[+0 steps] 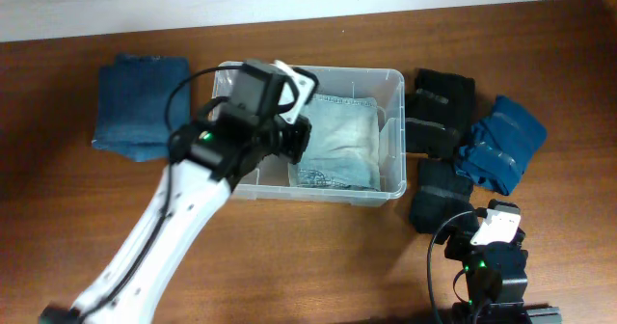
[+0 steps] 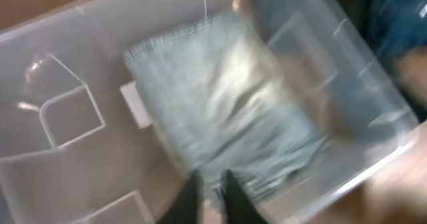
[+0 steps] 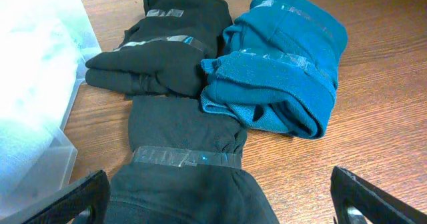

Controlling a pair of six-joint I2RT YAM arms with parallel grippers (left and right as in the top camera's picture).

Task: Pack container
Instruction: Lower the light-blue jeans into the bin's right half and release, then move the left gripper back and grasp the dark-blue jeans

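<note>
Wooden table [image 1: 318, 256]: container [image 1: 357, 70] left half free; left gripper [image 2: 210, 199] state unclear; right gripper [image 3: 217, 187] spread.

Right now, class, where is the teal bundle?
In the overhead view, the teal bundle lies far right, beyond the container, pressed against the black bundles.

left arm [image 1: 169, 218] over container [image 1: 394, 121]: white link, black joints, green light, looping black cable, white wrist plate. right arm [image 1: 494, 261] right of container: black, white cap, green light, black cables.
</note>
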